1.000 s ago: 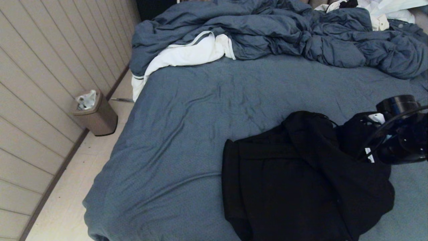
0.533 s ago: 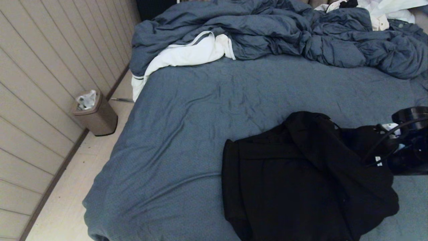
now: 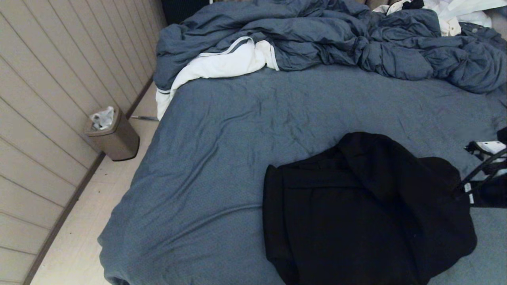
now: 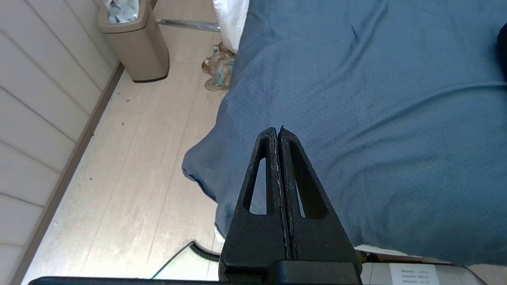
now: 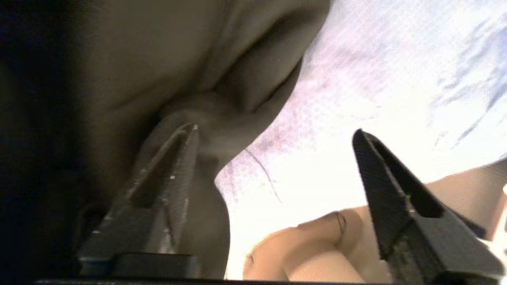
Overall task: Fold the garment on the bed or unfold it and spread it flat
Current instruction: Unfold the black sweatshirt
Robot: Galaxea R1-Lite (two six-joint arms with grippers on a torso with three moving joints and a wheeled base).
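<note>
The garment, a black hoodie, lies in a loosely folded heap on the near right part of the bed. My right arm shows at the right edge of the head view, just beside the hoodie's right border. In the right wrist view the right gripper stands open; one finger rests against the edge of the dark garment, and the jaws grip nothing. My left gripper is shut and empty, hanging over the near left corner of the bed.
A rumpled blue-grey duvet and a white cloth with grey trim are piled along the far side of the bed. A tan waste bin stands on the floor by the panelled wall at the left.
My right gripper has opened and let go of the hoodie, then drawn back to the right. The lifted part of the hoodie has dropped and settled flatter.
</note>
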